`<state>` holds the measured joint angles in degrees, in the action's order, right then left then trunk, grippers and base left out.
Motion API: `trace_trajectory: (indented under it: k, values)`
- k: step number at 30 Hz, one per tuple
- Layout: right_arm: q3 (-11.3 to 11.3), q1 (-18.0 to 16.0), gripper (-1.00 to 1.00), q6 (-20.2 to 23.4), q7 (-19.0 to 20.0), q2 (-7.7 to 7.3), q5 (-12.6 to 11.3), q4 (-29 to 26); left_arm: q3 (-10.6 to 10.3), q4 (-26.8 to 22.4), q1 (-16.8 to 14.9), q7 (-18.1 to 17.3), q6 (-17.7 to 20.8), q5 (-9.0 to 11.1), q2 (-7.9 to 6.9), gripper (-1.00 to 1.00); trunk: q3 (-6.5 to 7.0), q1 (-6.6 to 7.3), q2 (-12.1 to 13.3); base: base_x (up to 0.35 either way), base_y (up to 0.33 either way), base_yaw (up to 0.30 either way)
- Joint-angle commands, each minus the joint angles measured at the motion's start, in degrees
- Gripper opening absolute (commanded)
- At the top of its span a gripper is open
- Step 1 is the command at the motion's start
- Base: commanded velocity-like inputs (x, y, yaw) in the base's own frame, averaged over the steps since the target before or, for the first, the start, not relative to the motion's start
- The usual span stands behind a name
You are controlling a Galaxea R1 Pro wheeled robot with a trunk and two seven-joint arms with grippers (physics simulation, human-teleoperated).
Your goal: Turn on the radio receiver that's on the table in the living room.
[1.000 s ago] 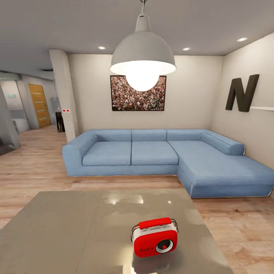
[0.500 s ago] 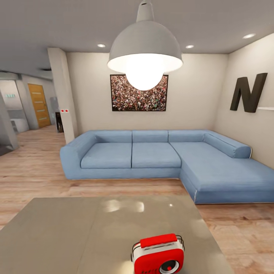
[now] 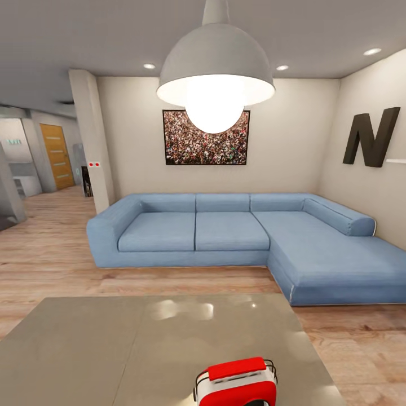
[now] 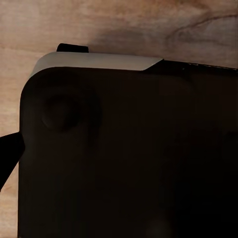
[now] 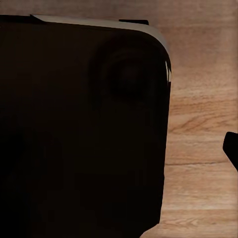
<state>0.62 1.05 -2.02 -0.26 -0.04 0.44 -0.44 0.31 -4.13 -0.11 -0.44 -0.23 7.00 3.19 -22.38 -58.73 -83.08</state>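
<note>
The red radio receiver (image 3: 237, 382) stands upright on the grey glossy table (image 3: 113, 349), near its front right part. The head view's lower edge cuts the radio off, so I see its red handle and white band while its dial is hidden. The living room lies beyond, with a blue L-shaped sofa (image 3: 225, 237) and a crowd picture (image 3: 206, 138). The left wrist view looks down on a dark rounded robot body (image 4: 124, 158) over the wood floor, with one dark fingertip (image 4: 6, 157) at the frame's edge. In the right wrist view one fingertip (image 5: 231, 148) shows the same way.
A big white pendant lamp (image 3: 215, 73) hangs above the table. Wood plank floor (image 3: 51, 265) separates table and sofa. A pillar (image 3: 90, 146) stands at the left, with a hallway and an orange door (image 3: 56, 155) behind it. A black letter N (image 3: 369, 138) is on the right wall.
The whole head view has shifted: the camera has come closer to the table, so the radio has slid down to the picture's lower edge and the lamp looks larger.
</note>
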Motion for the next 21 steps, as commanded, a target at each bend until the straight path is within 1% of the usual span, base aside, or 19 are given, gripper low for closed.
trace_trajectory:
  k: [1,21]
  values:
    - [0.00,0.00,1.00,0.00,0.00,0.01,0.00,0.00,0.01,0.00,0.00,0.00,0.01,0.01,0.01,1.00,0.00,0.00,0.00,0.003,0.000,0.000]
    - [-0.17,0.00,1.00,0.00,0.00,0.02,-0.35,0.00,0.12,0.00,0.01,0.00,-0.09,0.03,0.07,1.00,0.00,0.00,0.00,0.000,0.000,0.000]
